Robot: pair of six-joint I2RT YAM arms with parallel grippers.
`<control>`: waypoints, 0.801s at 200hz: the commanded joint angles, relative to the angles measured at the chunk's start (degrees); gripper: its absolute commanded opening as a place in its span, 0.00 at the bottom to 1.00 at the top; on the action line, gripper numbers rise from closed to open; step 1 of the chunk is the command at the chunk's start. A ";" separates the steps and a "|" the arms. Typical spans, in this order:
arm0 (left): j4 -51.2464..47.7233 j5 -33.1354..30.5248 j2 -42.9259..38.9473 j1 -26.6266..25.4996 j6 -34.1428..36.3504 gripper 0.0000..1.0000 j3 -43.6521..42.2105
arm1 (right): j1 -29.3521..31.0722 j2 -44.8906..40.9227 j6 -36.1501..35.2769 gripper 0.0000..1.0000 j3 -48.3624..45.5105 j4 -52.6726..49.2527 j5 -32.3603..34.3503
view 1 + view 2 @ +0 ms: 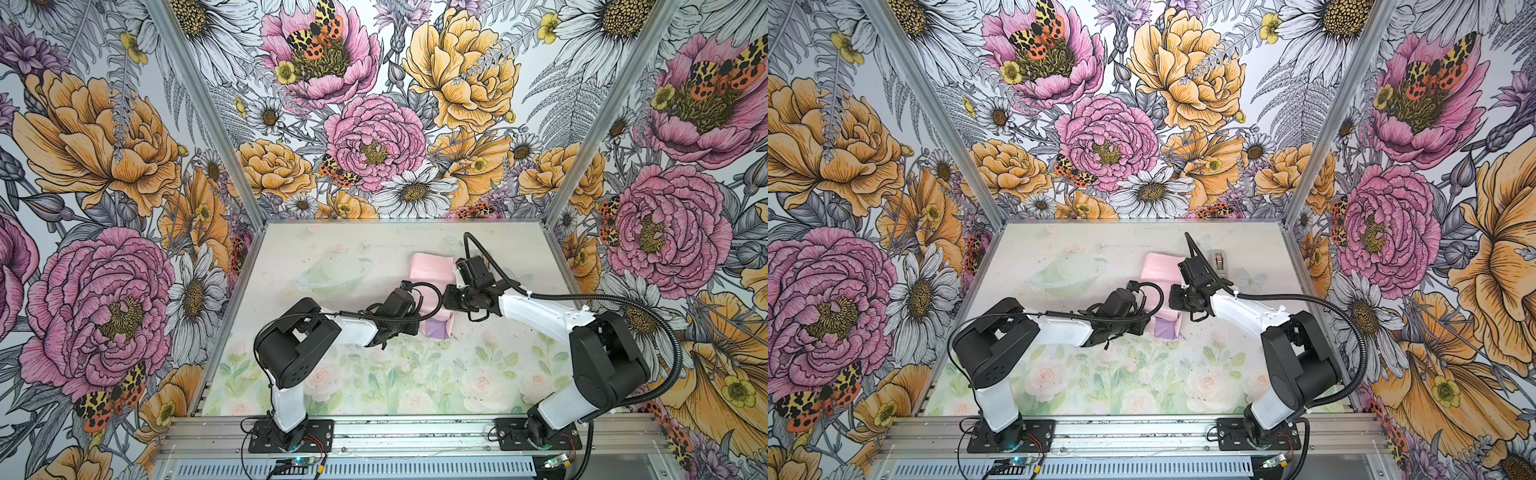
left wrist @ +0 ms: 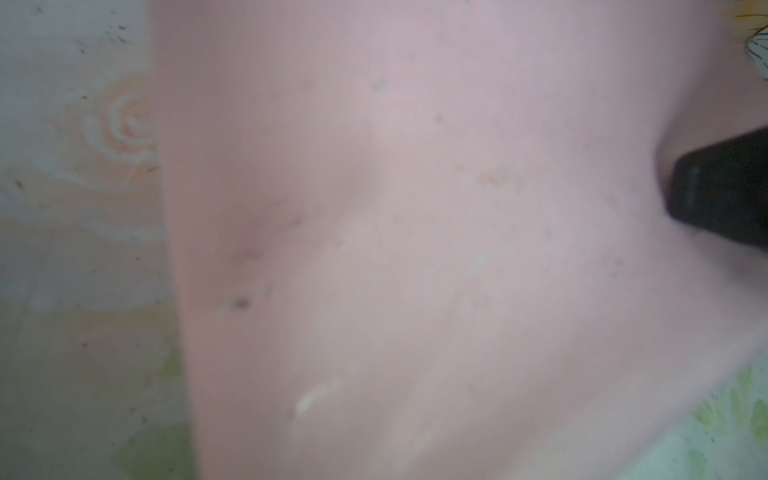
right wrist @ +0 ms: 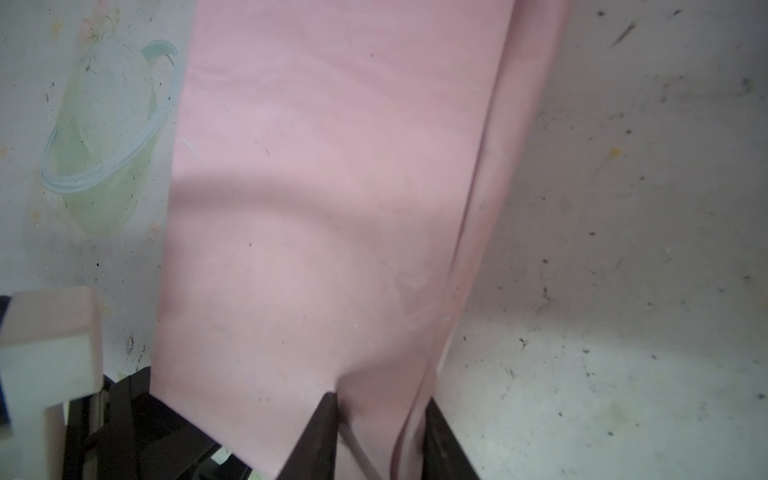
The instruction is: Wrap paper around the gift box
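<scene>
paper [image 1: 430,270] lying mid-desk [image 1: 332,374] between both arms, pink face showing, lilac folded end sitting nearest the front, right end effector [image 3: 380,401] clamping a folded pink edge, left end effector [image 1: 417,325] sitting at the paper, can't tell its grip state

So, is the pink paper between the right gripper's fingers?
Yes, the paper's folded edge runs between the right gripper's fingers in its wrist view.
</scene>
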 commanded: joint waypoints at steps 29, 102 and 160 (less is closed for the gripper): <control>-1.87 -1.41 0.04 -2.81 2.74 0.29 -0.40 | 0.74 1.12 -0.51 0.32 -2.26 -5.59 0.36; 0.80 -2.03 -0.25 -0.96 1.26 0.20 -0.49 | 0.74 0.96 -0.56 0.29 -2.83 -5.59 0.27; 1.33 -1.20 0.29 2.16 2.82 0.18 -1.50 | 0.74 0.77 -0.53 0.28 -3.16 -5.59 0.18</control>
